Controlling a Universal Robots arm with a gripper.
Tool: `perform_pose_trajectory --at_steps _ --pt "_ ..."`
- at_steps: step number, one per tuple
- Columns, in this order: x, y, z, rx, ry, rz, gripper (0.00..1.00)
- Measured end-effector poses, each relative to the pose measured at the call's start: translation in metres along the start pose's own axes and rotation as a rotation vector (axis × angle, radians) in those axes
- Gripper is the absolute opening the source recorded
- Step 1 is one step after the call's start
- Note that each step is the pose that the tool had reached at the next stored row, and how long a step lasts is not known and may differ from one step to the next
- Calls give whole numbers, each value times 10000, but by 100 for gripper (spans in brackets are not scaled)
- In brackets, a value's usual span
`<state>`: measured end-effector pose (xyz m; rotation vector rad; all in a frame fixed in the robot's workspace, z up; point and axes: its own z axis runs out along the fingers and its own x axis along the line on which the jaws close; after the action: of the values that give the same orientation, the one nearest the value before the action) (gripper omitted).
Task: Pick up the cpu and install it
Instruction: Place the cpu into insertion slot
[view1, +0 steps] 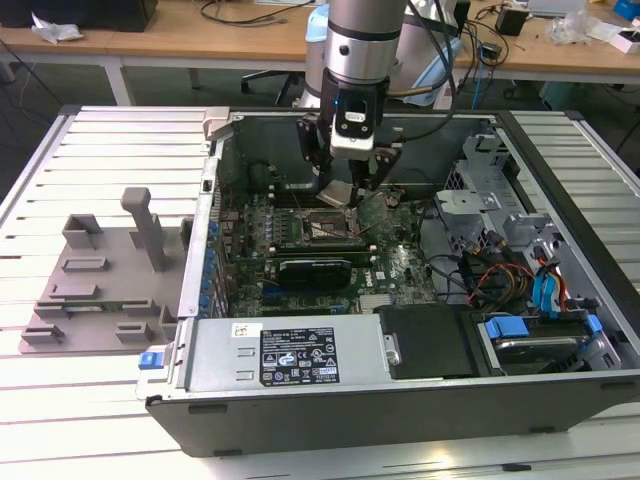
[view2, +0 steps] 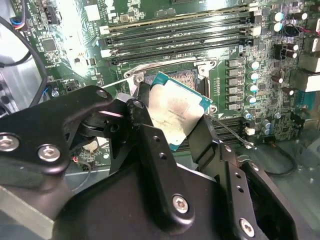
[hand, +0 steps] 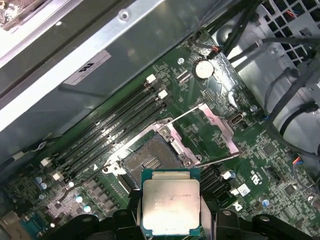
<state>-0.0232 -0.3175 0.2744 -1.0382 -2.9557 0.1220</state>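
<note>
This is a robotics lab or workshop set up for computer assembly. An opened desktop computer case (view1: 400, 390) lies on its side on a pale slatted tabletop (view1: 100, 150), its green motherboard (view1: 400, 265) laid bare. A robot arm (view1: 360, 40) reaches down into the case, its tool (view1: 347, 188) gripping a cpu (hand: 171, 206) above the board. Beside the case, toward the exterior view's left, sits a grey plastic fixture (view1: 100, 290). Beyond the case stand wooden desks (view1: 200, 38) strewn with cables (view1: 250, 10), with an office chair's base (view1: 268, 82) beneath them.
</note>
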Motion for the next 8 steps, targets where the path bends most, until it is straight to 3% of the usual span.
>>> perform_pose_trajectory --at_steps 8 --pt "0 0 1 43 32 728 55"
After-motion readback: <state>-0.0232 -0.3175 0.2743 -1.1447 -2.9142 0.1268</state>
